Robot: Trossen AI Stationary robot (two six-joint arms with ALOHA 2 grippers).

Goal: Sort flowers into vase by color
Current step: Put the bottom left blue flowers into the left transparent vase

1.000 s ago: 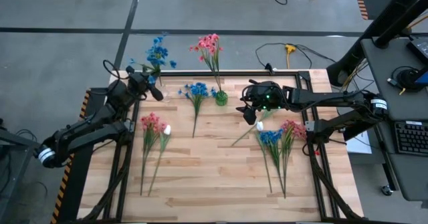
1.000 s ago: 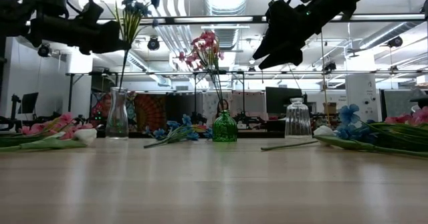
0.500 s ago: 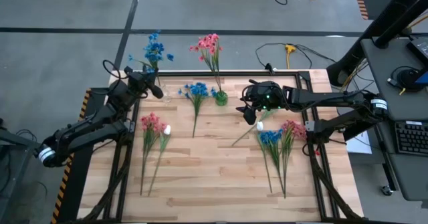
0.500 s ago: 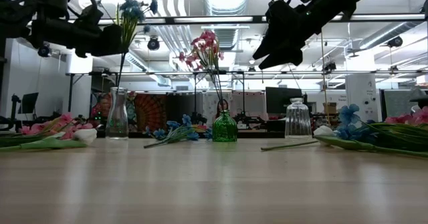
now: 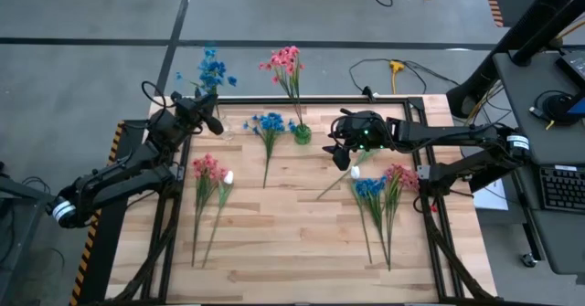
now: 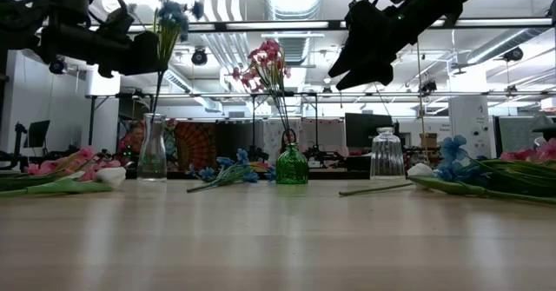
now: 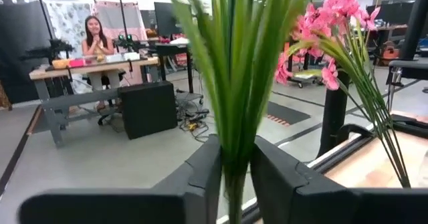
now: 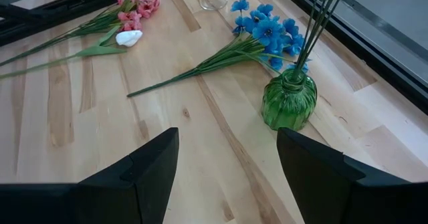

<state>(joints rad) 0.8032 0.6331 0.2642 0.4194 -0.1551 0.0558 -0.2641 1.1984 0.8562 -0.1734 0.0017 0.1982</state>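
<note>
My left gripper (image 5: 207, 114) is opening on a blue flower (image 5: 213, 68) above the clear bottle vase (image 6: 152, 148) at the table's far left. The stem runs down into the vase's neck (image 6: 155, 117). My right gripper (image 5: 342, 151) hangs open and empty high over the table's middle, near the green vase (image 5: 302, 134), which holds pink flowers (image 5: 285, 61). A blue bunch (image 5: 270, 123) lies on the table beside the green vase. Pink flowers (image 5: 208, 167) and a white bud (image 5: 228, 176) lie at the left. A white bud (image 5: 355, 172), blue flowers (image 5: 368, 187) and pink flowers (image 5: 399, 174) lie at the right. My left gripper is letting go of the blue flower's green stem and leaves (image 7: 234, 164) between its two fingers (image 7: 204, 180), below the flower head and above the vase. The fingers come level, from the table's left, and lie across the stem. The flower stands nearly upright, its lower end in the vase's neck.
A second clear ribbed vase (image 6: 387, 155) stands at the back right of the green one. The table's near half (image 5: 292, 242) is bare wood. Cables (image 5: 388, 68) lie on the floor past the far edge. A person (image 7: 95, 40) sits at a desk in the room beyond.
My left gripper has moved a little toward the table's right edge with the blue flower. The stem has tipped more upright over the clear vase, and the flower head has shifted toward the far edge. My right arm has kept still.
</note>
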